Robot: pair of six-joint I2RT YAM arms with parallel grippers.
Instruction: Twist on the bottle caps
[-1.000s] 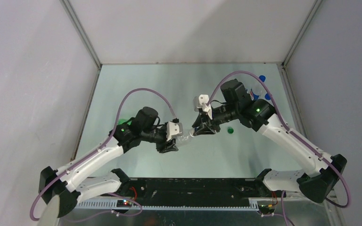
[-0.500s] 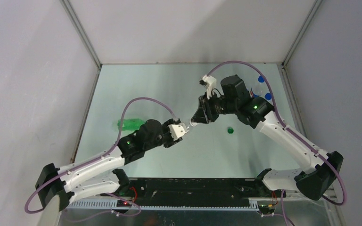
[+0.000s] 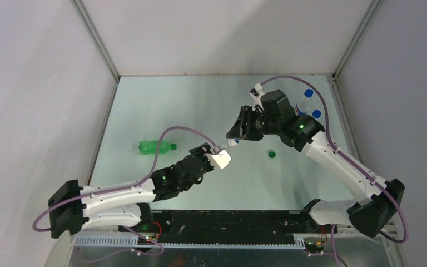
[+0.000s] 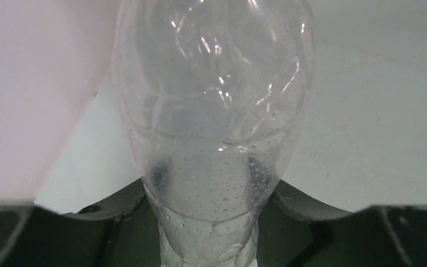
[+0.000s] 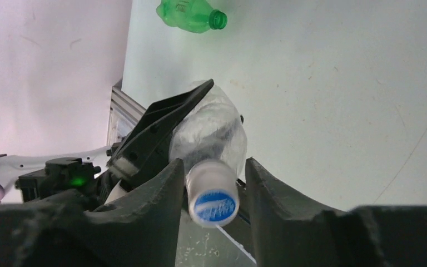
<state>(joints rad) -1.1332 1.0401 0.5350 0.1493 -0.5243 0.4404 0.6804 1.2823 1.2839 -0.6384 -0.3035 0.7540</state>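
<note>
Our left tool [image 3: 211,151] grips the clear bottle [image 4: 211,111], holding it above the tabletop [image 3: 200,100]. The white cap [image 5: 214,203] sits on its neck between the fingers of our right tool [image 5: 214,172], which stand slightly open around it. The green bottle [image 3: 157,147] lies uncapped well to the left, and the dark green cap [image 3: 272,153] rests near our right arm.

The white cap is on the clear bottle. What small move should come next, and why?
Probably close the right hand on the white cap and give it a turn. The cap sits on the neck of the clear bottle, held up by the left hand, but the right fingers stand slightly off it on both sides, and its tightness cannot be seen.
</note>
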